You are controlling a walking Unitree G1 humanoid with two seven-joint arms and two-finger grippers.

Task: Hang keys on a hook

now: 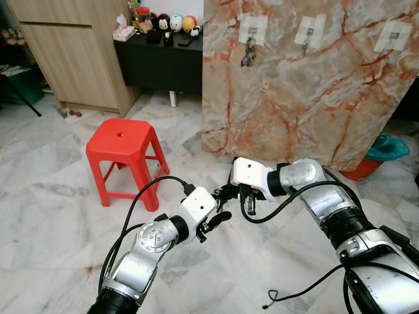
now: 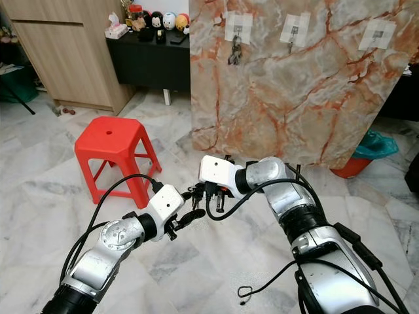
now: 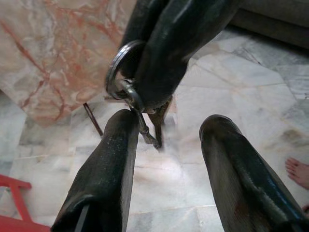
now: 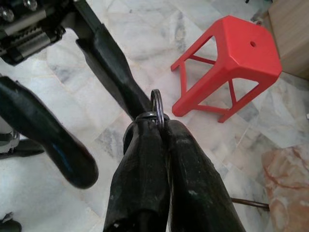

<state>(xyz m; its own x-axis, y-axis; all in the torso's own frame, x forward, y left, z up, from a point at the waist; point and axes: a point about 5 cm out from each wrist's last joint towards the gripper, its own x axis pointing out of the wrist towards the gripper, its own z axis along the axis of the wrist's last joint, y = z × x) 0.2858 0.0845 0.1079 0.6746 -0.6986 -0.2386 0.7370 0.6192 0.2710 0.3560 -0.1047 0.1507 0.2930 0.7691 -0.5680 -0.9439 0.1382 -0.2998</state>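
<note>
My right gripper (image 4: 161, 126) is shut on a metal key ring (image 4: 157, 102), low in front of me above the floor. In the left wrist view a key (image 3: 150, 126) dangles from the ring (image 3: 118, 72) under the right fingers (image 3: 166, 43). My left gripper (image 1: 221, 208) is open, its two fingers (image 3: 108, 169) straddling the hanging key from below and slightly apart from it. Beyond stands a marble board (image 1: 308, 91) with three taped hooks (image 1: 309, 31); another bunch of keys (image 1: 247, 52) hangs on the leftmost hook.
A red plastic stool (image 1: 124, 140) stands on the marble floor to my left. A black cabinet (image 1: 160, 62) and wooden cupboard (image 1: 72, 52) line the back left. An orange basin (image 1: 360, 170) sits at the board's right foot. A person's bare foot (image 3: 298, 171) is nearby.
</note>
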